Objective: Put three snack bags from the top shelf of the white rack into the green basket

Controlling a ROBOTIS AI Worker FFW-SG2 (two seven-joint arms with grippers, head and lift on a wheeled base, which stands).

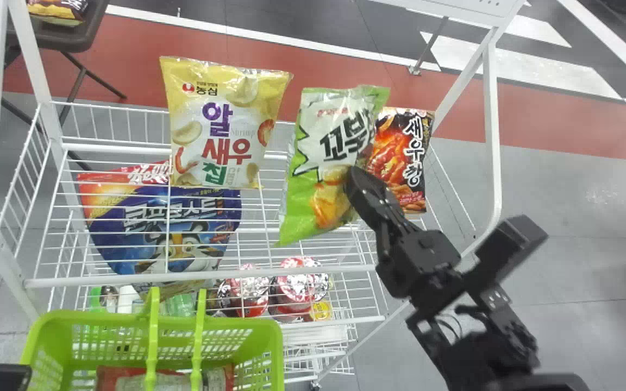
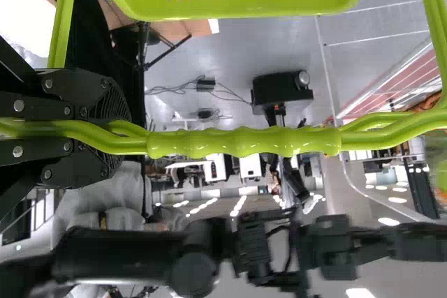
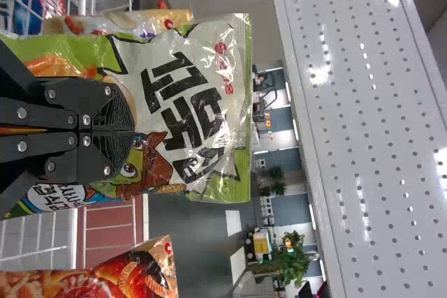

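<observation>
Head view, red packet (image 1: 120,376) in green basket (image 1: 237,324), snack bags (image 1: 220,125) on rack (image 1: 340,268)

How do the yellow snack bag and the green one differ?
The green plastic bag is pinched in the robot's right black gripper; the yellow plastic bag stands free in the white wire rack. The green bag leans, while the yellow bag is nearly upright. The green bag looks narrower than the yellow bag. Both are shiny and printed.

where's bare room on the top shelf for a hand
A gap runs between the yellow bag and the green bag; bare wire shows between it and the front rail. Crowded at right: the right gripper and green bag overlap the red-black bag in view.
</observation>
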